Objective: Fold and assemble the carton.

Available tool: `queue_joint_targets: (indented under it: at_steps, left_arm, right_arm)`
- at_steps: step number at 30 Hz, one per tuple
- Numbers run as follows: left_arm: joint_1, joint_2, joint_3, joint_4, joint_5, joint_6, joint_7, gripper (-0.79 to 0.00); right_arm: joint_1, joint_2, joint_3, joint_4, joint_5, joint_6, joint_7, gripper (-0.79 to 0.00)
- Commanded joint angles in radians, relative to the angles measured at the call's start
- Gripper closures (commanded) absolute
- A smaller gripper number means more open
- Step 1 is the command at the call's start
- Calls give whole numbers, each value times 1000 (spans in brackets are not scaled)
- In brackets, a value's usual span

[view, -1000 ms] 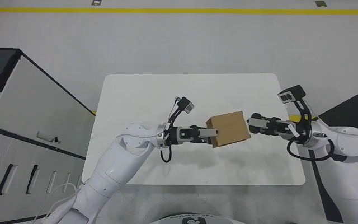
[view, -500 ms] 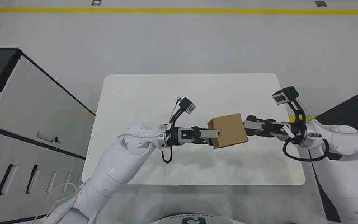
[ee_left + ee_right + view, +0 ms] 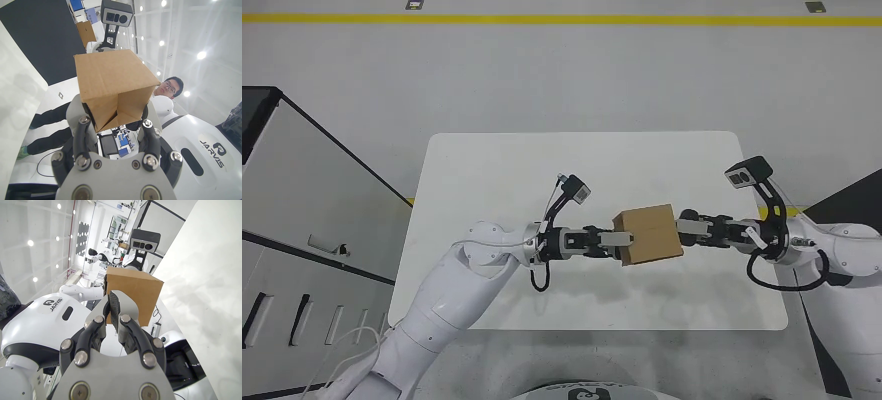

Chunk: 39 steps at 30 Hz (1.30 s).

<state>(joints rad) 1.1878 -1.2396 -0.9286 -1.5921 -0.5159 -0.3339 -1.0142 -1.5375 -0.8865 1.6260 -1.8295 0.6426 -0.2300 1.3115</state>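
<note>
Left claw (image 3: 112, 106) clamps the open end of the carton (image 3: 649, 233), judged to steady it. Right claw (image 3: 112, 298), fingers closed together, presses its tip against the carton's opposite end, apparently to push a flap home. Worktop (image 3: 542, 170) lies beneath the carton.

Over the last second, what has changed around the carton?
The right claw moved in toward the carton until its tip reached the carton's side. The carton shifted slightly toward the left arm. The left claw kept its hold on the carton's open end.
</note>
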Motion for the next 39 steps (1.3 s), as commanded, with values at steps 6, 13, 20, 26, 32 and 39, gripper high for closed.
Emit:
queue_joint_targets:
  at_steps: [6,13,20,26,32,39]
  left_arm:
    - [-1,0,2,3,-3,0,-2,0]
    - [-4,0,-2,9,-6,-7,-2,0]
    - [-9,-2,3,14,-8,-7,-2,0]
    - [-13,-4,6,19,-9,-9,-2,0]
    - [-12,-3,3,22,-11,-12,-2,0]
    - [-3,1,-18,22,-37,-17,-12,0]
  right_arm:
    - [7,-1,-8,3,-2,-1,0,0]
    - [10,1,4,15,-3,2,1,0]
    - [13,1,-4,10,-2,3,3,0]
    - [23,-1,-21,12,-3,1,2,0]
    - [26,-1,-23,17,0,1,0,0]
    - [11,1,13,32,7,-3,-7,-95]
